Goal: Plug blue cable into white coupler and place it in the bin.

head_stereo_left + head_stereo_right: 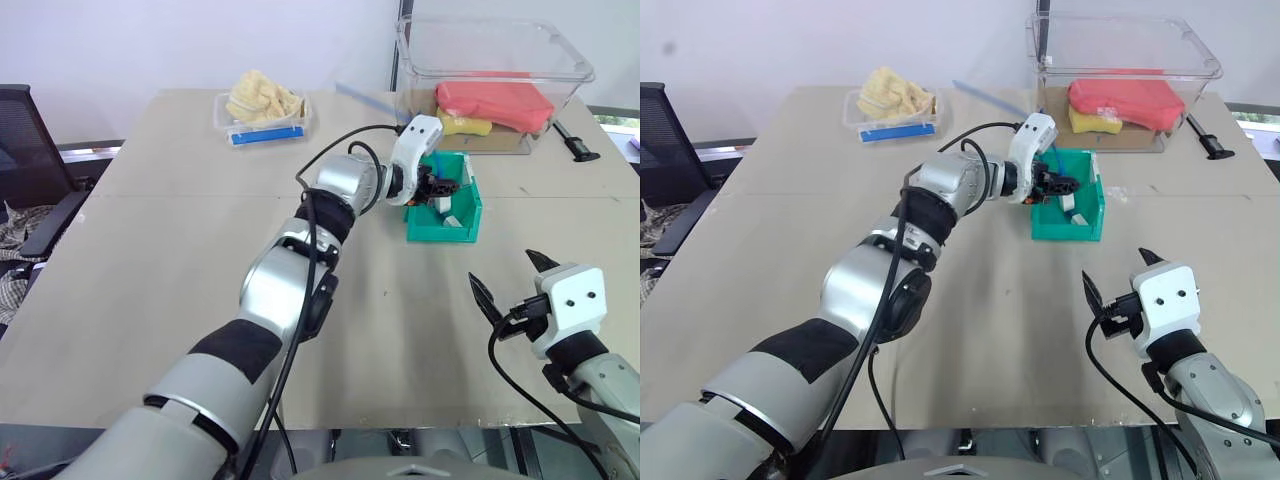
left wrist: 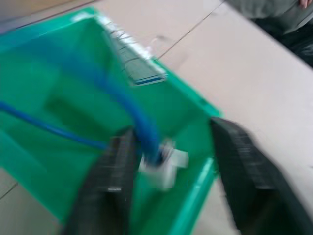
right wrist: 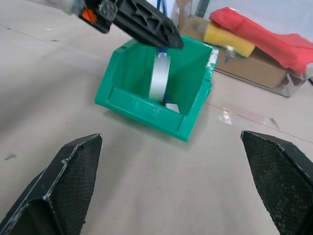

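Teal-green plastic, the bin [image 1: 444, 226] sits on the table [image 1: 150, 250]. Over its open top hangs the left gripper [image 2: 168, 161], fingers spread, partly blocking its inside. Within it the blue cable [image 2: 122, 100] runs blurred into the white coupler [image 2: 164, 164]. Nearer than the bin, the right gripper [image 3: 171, 181] gapes wide, empty.

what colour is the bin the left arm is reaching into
Teal green; the bin shows best in the right wrist view.

Your left gripper [image 2: 168, 181] hangs with fingers spread over the teal-green plastic bin [image 2: 58, 112]; the thin blue cable [image 2: 122, 100] and small white coupler [image 2: 164, 166] lie inside.
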`<action>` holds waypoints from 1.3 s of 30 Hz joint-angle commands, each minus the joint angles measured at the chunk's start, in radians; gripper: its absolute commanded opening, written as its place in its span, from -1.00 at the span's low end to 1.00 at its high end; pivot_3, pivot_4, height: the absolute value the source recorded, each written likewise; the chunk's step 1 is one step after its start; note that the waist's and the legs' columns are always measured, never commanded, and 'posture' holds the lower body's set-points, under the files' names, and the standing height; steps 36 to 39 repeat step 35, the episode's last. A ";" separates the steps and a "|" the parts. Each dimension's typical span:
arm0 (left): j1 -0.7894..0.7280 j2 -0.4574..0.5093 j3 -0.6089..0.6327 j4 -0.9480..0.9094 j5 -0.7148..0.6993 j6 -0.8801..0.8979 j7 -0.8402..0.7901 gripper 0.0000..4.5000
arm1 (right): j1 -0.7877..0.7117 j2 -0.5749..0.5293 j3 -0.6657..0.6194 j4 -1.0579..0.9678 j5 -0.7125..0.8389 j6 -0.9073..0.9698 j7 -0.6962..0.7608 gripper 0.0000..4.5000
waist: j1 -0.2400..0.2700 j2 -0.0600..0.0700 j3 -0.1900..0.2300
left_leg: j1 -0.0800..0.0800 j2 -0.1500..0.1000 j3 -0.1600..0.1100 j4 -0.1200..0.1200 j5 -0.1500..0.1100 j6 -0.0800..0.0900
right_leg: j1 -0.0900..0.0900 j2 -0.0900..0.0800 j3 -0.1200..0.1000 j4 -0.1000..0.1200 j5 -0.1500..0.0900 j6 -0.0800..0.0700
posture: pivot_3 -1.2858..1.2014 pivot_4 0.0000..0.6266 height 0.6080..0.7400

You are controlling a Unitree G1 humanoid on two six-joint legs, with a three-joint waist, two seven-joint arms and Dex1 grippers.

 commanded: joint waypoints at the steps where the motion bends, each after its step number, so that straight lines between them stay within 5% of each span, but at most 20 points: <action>1: -0.069 0.015 0.035 0.016 -0.001 0.002 -0.020 0.78 | -0.005 0.007 0.002 -0.042 -0.009 -0.025 -0.012 1.00 | 0.001 0.000 0.000 | 0.000 0.000 0.000 0.000 0.000 0.000 | 0.000 0.000 0.000 0.000 0.000 0.000 | 0.03 -0.52 1.00; 2: -0.072 0.028 0.040 0.012 -0.004 0.023 -0.038 0.96 | -0.011 0.009 0.001 -0.040 -0.009 -0.024 -0.012 1.00 | 0.000 0.000 0.000 | 0.000 0.000 0.000 0.000 0.000 0.000 | 0.000 0.000 0.000 0.000 0.000 0.001 | 0.03 -0.52 1.00; 7: 0.011 0.105 0.050 -0.178 -0.038 0.059 -0.178 0.96 | -0.033 0.004 -0.006 -0.021 0.000 -0.026 0.003 1.00 | -0.007 0.000 0.000 | 0.000 0.001 0.001 0.000 0.000 0.000 | 0.000 0.000 0.001 0.000 0.000 0.001 | 0.03 -0.52 1.00; 15: 0.596 0.279 0.057 -1.027 -0.139 -0.011 -0.258 0.96 | -0.082 -0.084 -0.139 0.082 0.106 -0.037 0.147 1.00 | -0.017 0.001 0.000 | 0.001 0.002 0.001 0.000 0.000 -0.001 | 0.000 -0.002 0.006 0.001 0.002 -0.004 | 0.03 -0.52 1.00; 21: 0.988 0.452 0.119 -1.372 -0.228 0.010 -0.289 0.96 | -0.056 -0.212 -0.298 0.199 0.238 -0.062 0.345 1.00 | -0.004 0.002 0.000 | 0.002 0.002 0.001 0.000 0.000 -0.001 | 0.000 -0.006 0.006 0.001 0.002 -0.004 | 0.03 -0.52 1.00; 32: 1.477 0.615 0.260 -1.637 -0.301 -0.047 -0.273 0.96 | 0.049 -0.297 -0.452 0.359 0.294 -0.148 0.507 1.00 | 0.007 0.003 -0.001 | 0.005 0.003 0.002 0.001 0.000 0.000 | 0.005 -0.009 0.006 -0.001 0.000 -0.009 | 0.03 -0.52 1.00; 39: 1.531 0.626 0.272 -1.644 -0.300 -0.068 -0.259 0.96 | 0.063 -0.295 -0.454 0.365 0.297 -0.151 0.510 1.00 | 0.007 0.003 -0.001 | 0.005 0.003 0.002 0.001 0.000 0.000 | 0.005 -0.008 0.005 -0.001 0.000 -0.009 | 0.03 -0.52 1.00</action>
